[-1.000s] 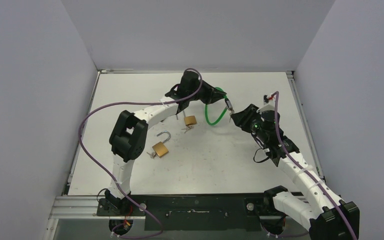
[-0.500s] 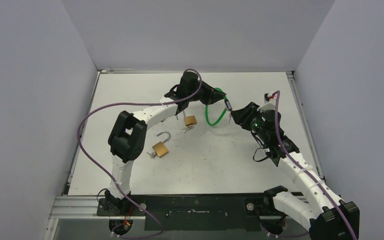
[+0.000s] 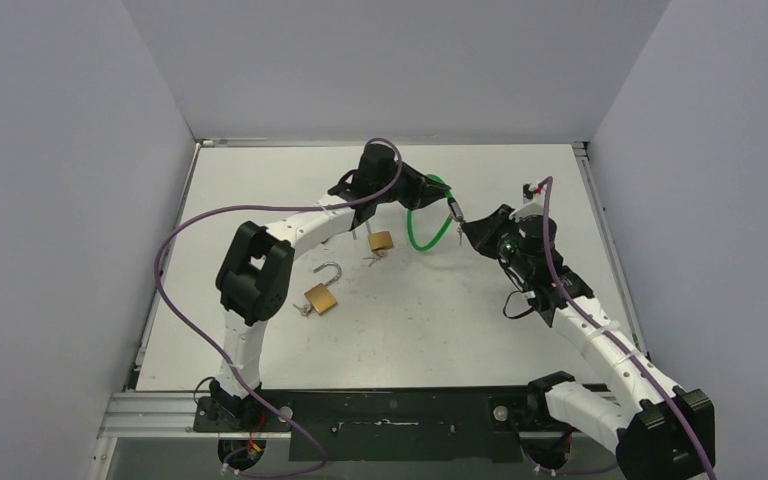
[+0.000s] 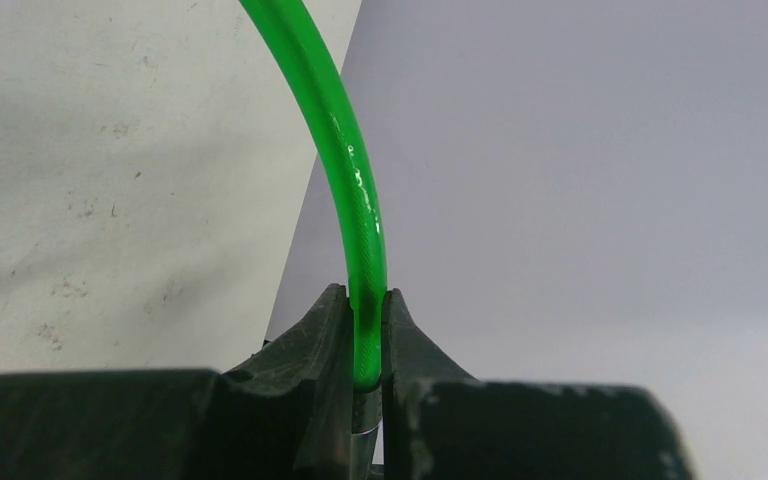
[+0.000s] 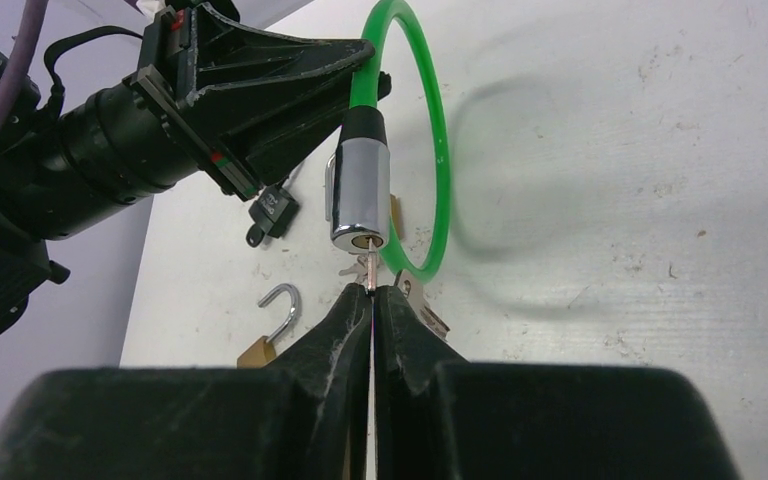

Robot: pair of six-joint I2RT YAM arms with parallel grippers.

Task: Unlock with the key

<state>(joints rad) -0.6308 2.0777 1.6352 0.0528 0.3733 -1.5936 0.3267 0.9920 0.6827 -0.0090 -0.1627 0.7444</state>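
Note:
A green cable lock hangs above the table, its loop curving back to a chrome cylinder. My left gripper is shut on the green cable just above the metal end. A thin key sticks out of the cylinder's lower face. My right gripper is shut on that key right below the cylinder. From above, the right gripper meets the cylinder beside the left gripper.
A brass padlock with its shackle swung open lies on the table near the left arm's elbow. Another brass padlock with keys lies under the left forearm. Grey walls enclose the white table on three sides.
My right gripper has closed on the key after standing partly open. The right arm edged slightly left toward the cylinder. The left arm and the cable lock stayed put.

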